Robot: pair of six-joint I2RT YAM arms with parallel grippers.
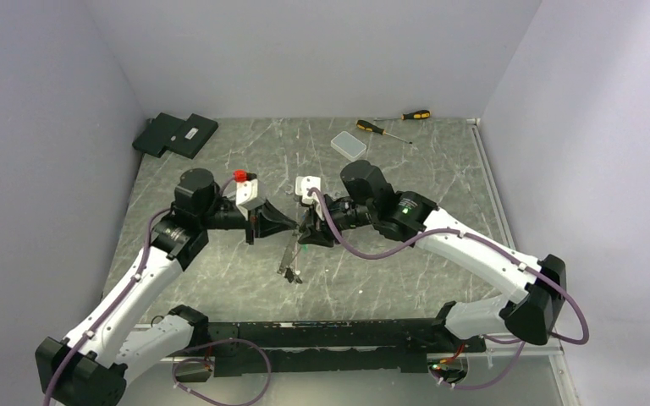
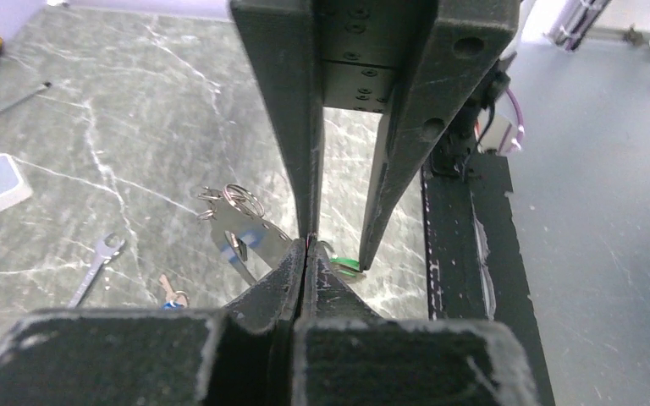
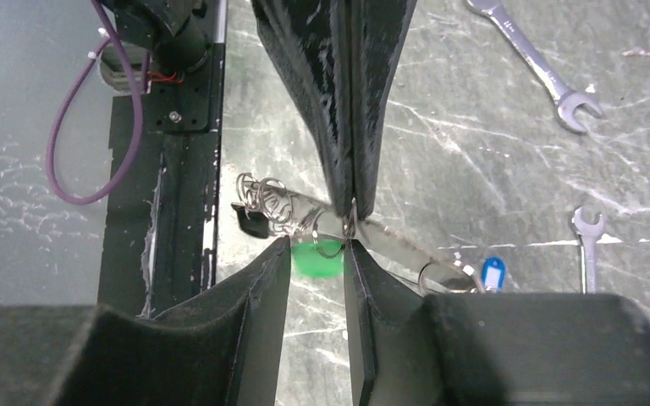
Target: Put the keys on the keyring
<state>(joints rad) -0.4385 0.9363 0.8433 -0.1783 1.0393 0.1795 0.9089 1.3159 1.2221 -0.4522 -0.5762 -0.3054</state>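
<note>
My left gripper (image 2: 305, 247) is shut on the keyring (image 3: 389, 241), a thin pale grey band that hangs slanted over the table, with small wire rings (image 3: 267, 199) at one end. A key with a green tag (image 3: 317, 258) sits just below the pinch point. A key with a blue tag (image 3: 493, 275) lies on the table, apart from the band. My right gripper (image 3: 317, 248) is open, its fingers either side of the green-tagged key next to the left gripper's tips (image 3: 349, 203). In the top view both grippers (image 1: 292, 224) (image 1: 305, 230) meet mid-table, with the keys (image 1: 289, 269) below them.
Two silver spanners (image 3: 542, 63) (image 3: 588, 245) lie on the marble table. A clear plastic box (image 1: 349, 145) and two screwdrivers (image 1: 381, 129) are at the back. Black boxes (image 1: 176, 134) sit at the back left. The black base rail (image 1: 330, 334) runs along the near edge.
</note>
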